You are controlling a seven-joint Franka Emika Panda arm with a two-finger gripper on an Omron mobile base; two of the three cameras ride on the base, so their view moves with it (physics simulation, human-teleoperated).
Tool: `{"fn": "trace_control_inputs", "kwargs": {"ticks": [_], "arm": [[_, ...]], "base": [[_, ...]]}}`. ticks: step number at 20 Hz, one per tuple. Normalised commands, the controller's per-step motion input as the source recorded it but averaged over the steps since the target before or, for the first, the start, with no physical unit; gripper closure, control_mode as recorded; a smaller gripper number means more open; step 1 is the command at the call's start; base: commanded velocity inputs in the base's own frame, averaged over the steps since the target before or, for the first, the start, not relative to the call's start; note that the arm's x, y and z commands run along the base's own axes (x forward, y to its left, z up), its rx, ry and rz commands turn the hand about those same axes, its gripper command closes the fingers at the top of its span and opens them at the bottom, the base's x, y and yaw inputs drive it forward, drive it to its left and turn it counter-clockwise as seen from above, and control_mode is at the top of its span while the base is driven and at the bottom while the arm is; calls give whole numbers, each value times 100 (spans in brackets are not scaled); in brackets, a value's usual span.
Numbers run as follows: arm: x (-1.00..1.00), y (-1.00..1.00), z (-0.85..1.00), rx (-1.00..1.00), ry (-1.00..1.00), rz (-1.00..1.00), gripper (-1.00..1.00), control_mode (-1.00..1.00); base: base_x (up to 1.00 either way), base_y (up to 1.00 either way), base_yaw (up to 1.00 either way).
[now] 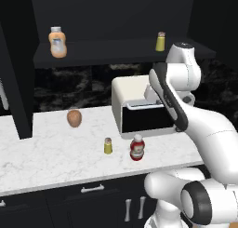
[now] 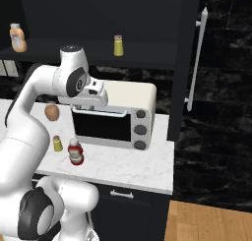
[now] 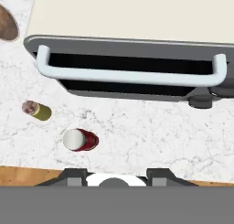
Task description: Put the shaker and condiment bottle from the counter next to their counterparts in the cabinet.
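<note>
- Nearest, the gripper [image 3: 116, 179] hangs high over the counter's [image 1: 42, 162] front edge, pointing down; its jaws look open and empty, though little of the tips shows.
- Just ahead and to its left, the bottle [image 3: 80, 140] stands upright, its long axis vertical, white cap up.
- Further left, apart from it, the shaker [image 3: 37, 110] stands upright too.
- Behind them sits the oven [image 1: 139, 108], beside the bent arm's hand.
- Farthest, on the cabinet [image 1: 116, 52] shelf, stand the orange bottle [image 1: 57, 42] and second shaker [image 1: 160, 41], well apart.
- Reaching the bottle means moving left and descending.
</note>
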Motion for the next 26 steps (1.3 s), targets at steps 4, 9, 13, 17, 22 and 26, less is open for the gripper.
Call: {"fn": "trace_control_inputs", "kwargs": {"ticks": [4,9,13,17,22,26], "arm": [[-14,18,-2,-8,-3,0,-100,-100],[-15,28,-1,-12,-12,0,-100,-100],[-15,24,-12,-11,-5,0,-100,-100],[-33,37,-8,-15,-11,0,-100,-100],[-20,48,-8,-18,-10,-1,-100,-100],[-2,40,-21,-10,-6,0,-100,-100]], "base": [[0,0,0],[0,0,0],[0,0,0],[0,0,0],[0,0,0],[0,0,0]]}}
